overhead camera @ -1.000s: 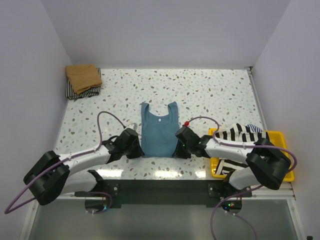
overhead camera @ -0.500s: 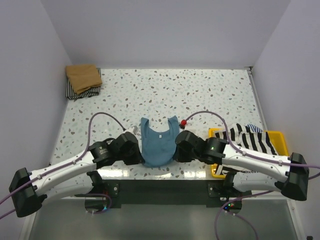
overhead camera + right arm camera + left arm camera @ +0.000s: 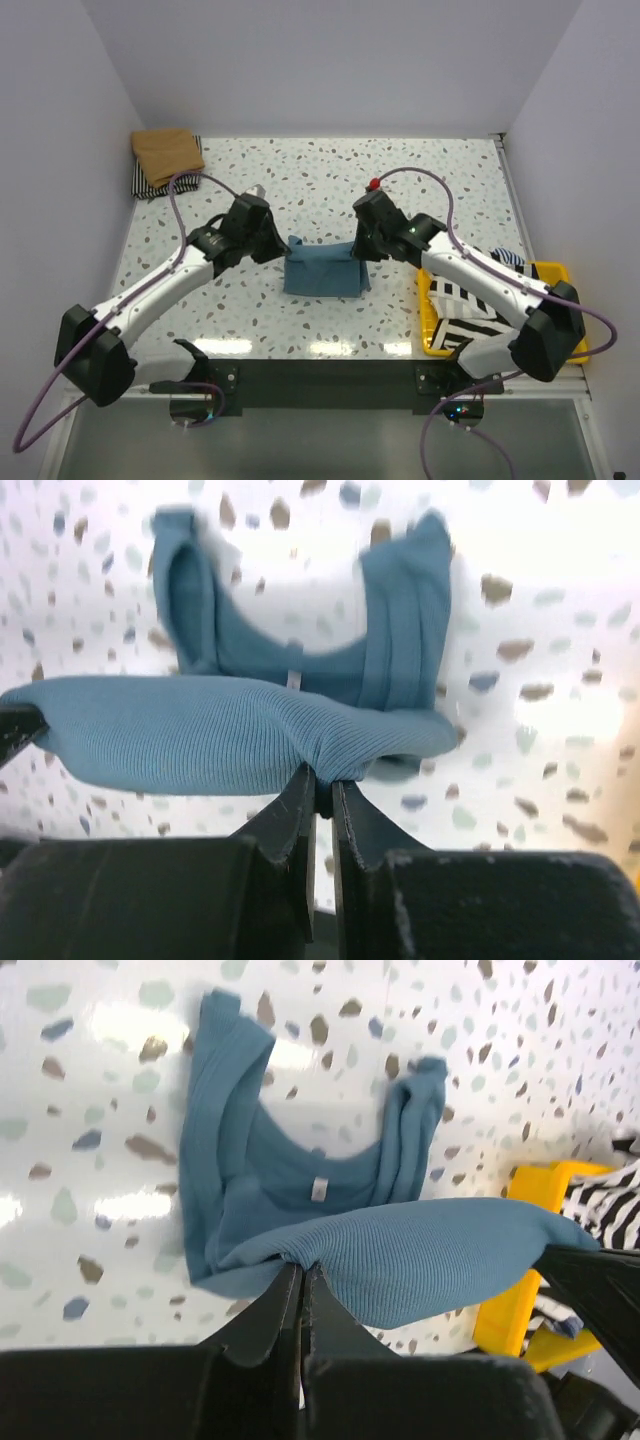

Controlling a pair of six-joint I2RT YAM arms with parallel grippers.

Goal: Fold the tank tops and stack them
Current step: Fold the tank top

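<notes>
Teal tank top (image 3: 322, 272) was mid-fold; left fingers (image 3: 268, 1318) and right fingers (image 3: 288, 818) each pinched a hem corner aloft. Next move, probably: lay hem onto straps, release.

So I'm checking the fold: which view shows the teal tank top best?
Top external: the teal tank top shows edge to edge, mid-fold. Wrist views show only straps, neckline and the pinched hem.

No legible text, brand or no. in any view. Only candidate: small white neck tag (image 3: 318, 1189) inside the teal tank top (image 3: 430, 1250), too small & blurred to read.
</notes>
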